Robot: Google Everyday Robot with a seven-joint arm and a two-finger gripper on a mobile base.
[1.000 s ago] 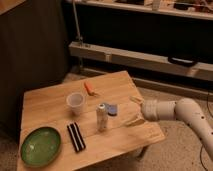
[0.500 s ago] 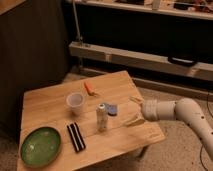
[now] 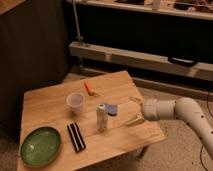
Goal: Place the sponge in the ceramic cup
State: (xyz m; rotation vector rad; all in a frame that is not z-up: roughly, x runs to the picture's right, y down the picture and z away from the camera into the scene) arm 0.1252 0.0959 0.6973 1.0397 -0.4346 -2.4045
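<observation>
Two task items lie apart on the tabletop: the sponge (image 3: 111,108) flat just ahead of the spread, empty claw (image 3: 133,110), the ceramic cup (image 3: 75,101) farther beyond, so grasping and transfer appear outstanding.

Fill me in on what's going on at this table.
A robot arm reaches in from the right, its gripper open and empty just right of the sponge. The sponge lies on the wooden table beside a white bottle, not yet picked up. The ceramic cup stands further left, without the sponge. An orange object, a green plate and a black item also sit there.
</observation>
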